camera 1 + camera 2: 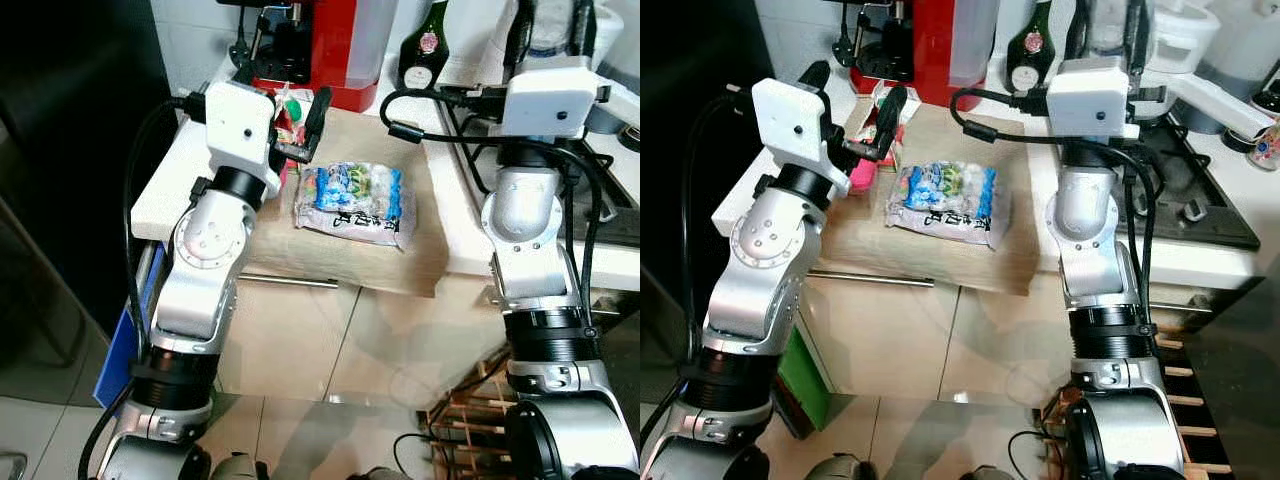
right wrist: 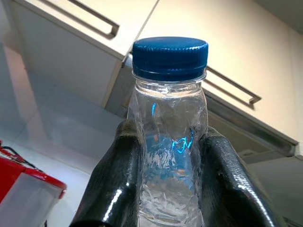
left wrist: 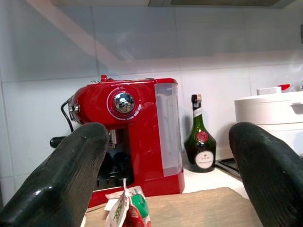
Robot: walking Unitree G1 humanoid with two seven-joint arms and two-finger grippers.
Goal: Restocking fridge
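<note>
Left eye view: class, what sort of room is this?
Most likely a home kitchen: a red espresso machine stands by the white tiled wall, with a black gas hob set into the white counter.

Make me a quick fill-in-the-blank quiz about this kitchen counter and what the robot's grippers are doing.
1. The right gripper is shut on a clear bottle with a ____ cap.
2. The left gripper is ____ and holds nothing.
3. The coffee machine by the wall is ____.
4. The blue-and-white food packet lies on the brown ____.

Missing words: blue; open; red; mat
</note>
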